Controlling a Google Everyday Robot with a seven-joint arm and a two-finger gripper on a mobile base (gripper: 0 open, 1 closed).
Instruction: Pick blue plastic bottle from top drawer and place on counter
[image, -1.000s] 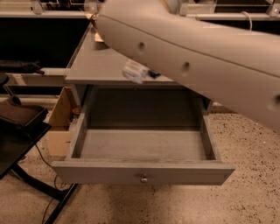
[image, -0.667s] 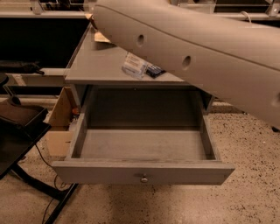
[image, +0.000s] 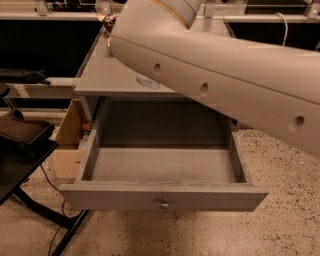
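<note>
Speckled terrazzo floor (image: 285, 210), black stand (image: 20, 167) left.

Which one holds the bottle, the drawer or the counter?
Neither: the gripper holds the bottle above the counter, mostly under the arm. The drawer is open and empty. The gripper is out of view.

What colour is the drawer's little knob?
Silvery metal knob, in the camera view; gripper hidden behind the beige arm.

The pale arm (image: 225, 75) stretches across the counter (image: 102, 75), hiding the gripper, with the blue plastic bottle (image: 148, 82) held above the counter, half hidden by the arm, and the top drawer (image: 165, 199) open below.
</note>
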